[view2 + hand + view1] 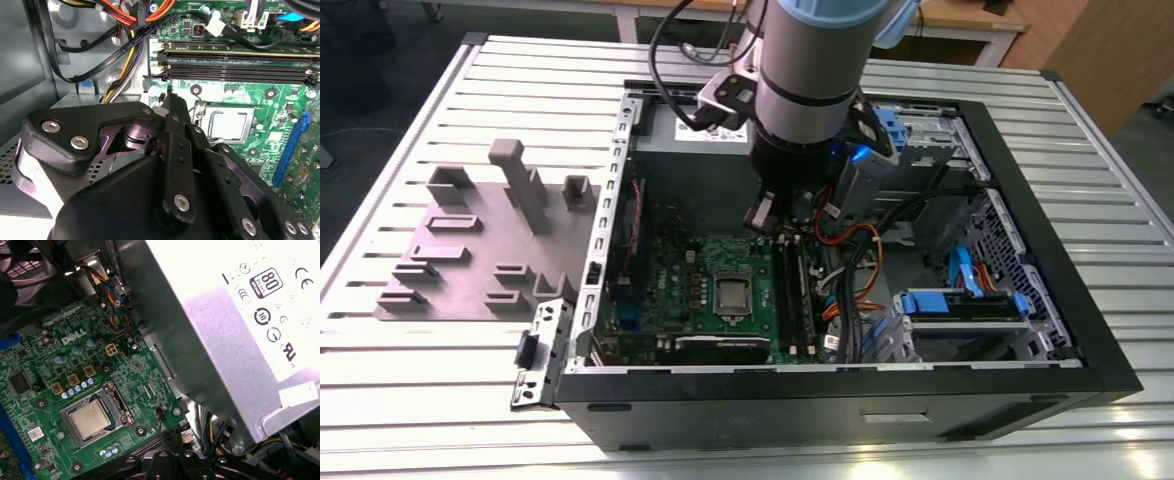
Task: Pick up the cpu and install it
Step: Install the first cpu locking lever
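Gripper (171, 100) hangs inside the open PC case (1014, 190), above the far part of the green motherboard (680, 290), fingers (176, 150) clenched together and holding nothing. The cpu (91, 419) already sits flat in the silver socket frame (116, 399) mid-board, silvery top up; in the exterior view the socket lies just on the near side of the gripper, with the black memory slots (790, 290) to its right. Silver power supply (235, 330) sits at the far end of the case, and a grey fixture plate (480, 250) with plastic blocks lies outside the case on the slatted table (440, 400), on the exterior view's left.
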Controlling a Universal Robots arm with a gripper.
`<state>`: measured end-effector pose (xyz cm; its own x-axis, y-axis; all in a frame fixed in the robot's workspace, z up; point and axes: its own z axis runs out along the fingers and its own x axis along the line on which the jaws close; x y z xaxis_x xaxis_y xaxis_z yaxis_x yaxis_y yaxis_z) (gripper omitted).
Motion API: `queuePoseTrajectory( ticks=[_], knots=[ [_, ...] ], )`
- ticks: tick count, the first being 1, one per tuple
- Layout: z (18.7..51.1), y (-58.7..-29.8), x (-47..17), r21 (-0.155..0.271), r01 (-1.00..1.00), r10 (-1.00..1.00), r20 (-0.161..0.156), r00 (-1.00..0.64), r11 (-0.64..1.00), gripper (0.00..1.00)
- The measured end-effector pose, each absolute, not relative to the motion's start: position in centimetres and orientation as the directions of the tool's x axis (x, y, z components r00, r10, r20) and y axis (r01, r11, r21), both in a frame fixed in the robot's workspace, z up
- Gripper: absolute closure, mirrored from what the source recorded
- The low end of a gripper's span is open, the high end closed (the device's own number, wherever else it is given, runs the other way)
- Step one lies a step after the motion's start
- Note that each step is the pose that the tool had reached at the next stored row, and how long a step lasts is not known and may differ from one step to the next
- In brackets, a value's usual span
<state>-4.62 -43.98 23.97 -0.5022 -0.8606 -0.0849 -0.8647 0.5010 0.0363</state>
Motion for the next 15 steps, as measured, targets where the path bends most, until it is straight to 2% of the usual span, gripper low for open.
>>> queuePoseTrajectory(
  ticks=[15],
  knots=[
    [23.8, -44.51, -4.87, 0.036, -0.865, -0.861, -0.085, -0.502, 0.501, 0.89]
  ],
)
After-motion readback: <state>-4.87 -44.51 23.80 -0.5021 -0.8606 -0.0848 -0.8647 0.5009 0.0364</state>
